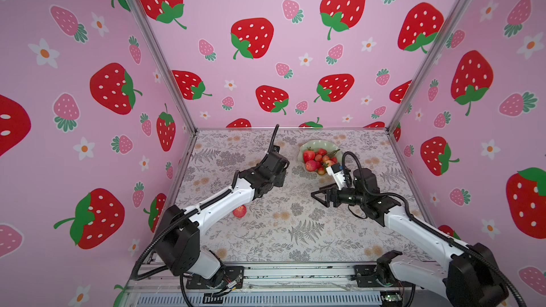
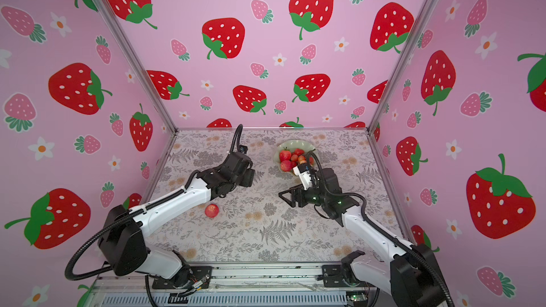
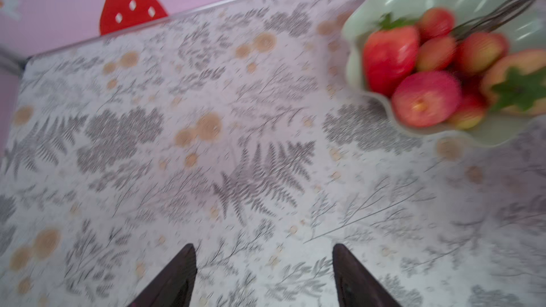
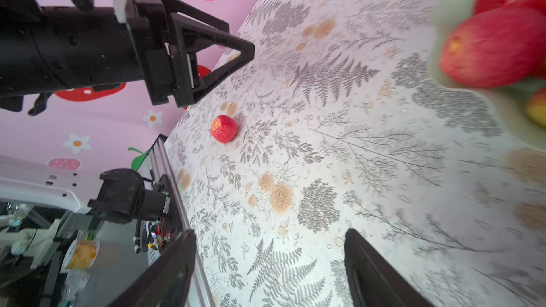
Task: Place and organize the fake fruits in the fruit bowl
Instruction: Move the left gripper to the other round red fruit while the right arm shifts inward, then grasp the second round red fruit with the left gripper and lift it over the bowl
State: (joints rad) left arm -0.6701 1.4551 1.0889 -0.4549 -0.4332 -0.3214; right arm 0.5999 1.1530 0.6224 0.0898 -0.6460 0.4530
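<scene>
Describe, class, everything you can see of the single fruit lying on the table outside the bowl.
The lone fruit is small, round and apple-like: red skin with a paler yellowish patch, faintly streaked, seemingly plastic. It looks whole and rests on the floral table, front left, close beside the left arm and well apart from the bowl. Only the table touches it.

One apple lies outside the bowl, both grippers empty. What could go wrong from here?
1. The apple lies right beside the left forearm; a sweep might send it rolling toward the front edge of the table.
2. The bowl is crowded with fruits toward its front rim, so adding the apple may push one out.
3. The right wrist hangs close by that rim and might nudge the bowl.
</scene>
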